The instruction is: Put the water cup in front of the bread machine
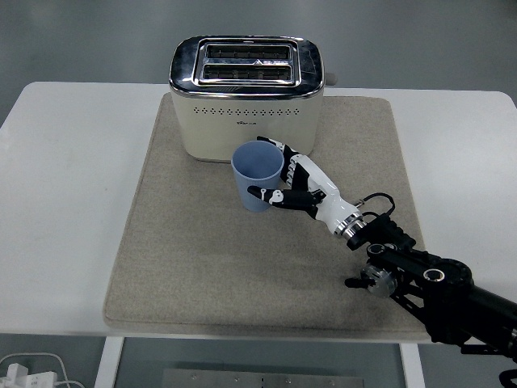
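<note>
A light blue water cup [257, 174] stands upright on the beige mat [202, 259], just in front of the cream and chrome bread machine [247, 95]. My right hand [284, 179] wraps the cup from its right side, with the thumb across the front wall and the fingers behind the rim. Whether the cup's base touches the mat I cannot tell. The right arm [428, 283] runs in from the lower right corner. The left arm is out of view.
The mat covers the middle of the white table [65, 202]. Bare table lies to the left and right of the mat. A white cable and plug [24, 373] show below the table's near edge at the bottom left.
</note>
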Robot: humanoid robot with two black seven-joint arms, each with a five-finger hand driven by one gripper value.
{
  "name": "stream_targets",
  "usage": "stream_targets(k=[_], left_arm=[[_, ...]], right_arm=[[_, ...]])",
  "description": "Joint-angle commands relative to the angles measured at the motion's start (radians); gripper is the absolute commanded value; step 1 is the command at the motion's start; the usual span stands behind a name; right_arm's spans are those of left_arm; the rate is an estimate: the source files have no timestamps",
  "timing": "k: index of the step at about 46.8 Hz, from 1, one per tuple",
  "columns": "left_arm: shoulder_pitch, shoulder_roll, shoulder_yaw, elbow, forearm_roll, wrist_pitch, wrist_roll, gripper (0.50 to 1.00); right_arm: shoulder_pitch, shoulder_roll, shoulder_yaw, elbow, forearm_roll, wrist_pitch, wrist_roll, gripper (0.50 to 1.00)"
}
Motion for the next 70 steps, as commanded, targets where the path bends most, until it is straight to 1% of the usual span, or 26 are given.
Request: stream_targets(k=[1,10,28,48,55,62,70], left_arm=[[0.000,0.000,0.000,0.000,0.000,0.000,0.000,1.000],[0.000,0.000,0.000,0.000,0.000,0.000,0.000,1.000],[0.000,0.000,0.000,0.000,0.000,0.000,0.000,1.000],[0.000,0.000,0.000,0.000,0.000,0.000,0.000,1.000],[0.000,0.000,0.000,0.000,0.000,0.000,0.000,1.000],[0.000,0.000,0.002,0.000,0.000,0.000,0.000,1.000],[0.001,0.000,0.002,0.001,0.000,0.000,0.000,1.000]], right_arm=[[-0.002,-0.004,0.007,0.000,0.000,0.003,0.000,0.928],[-0.010,-0.013,0.032,0.000,0.000,0.026,0.000,0.928],[-0.021,-0.047,0.037,0.000,0.000,0.043,0.000,0.928],[-0.027,-0.072,0.038,0.002,0.001,0.044,0.000,0.928],[-0.028,-0.082,0.047,0.002,0.001,0.053,0.000,0.928],[-0.028,-0.098,0.069,0.002,0.003,0.073,0.000,0.928],[-0.028,-0.133,0.078,0.002,0.032,0.095,0.000,0.928]])
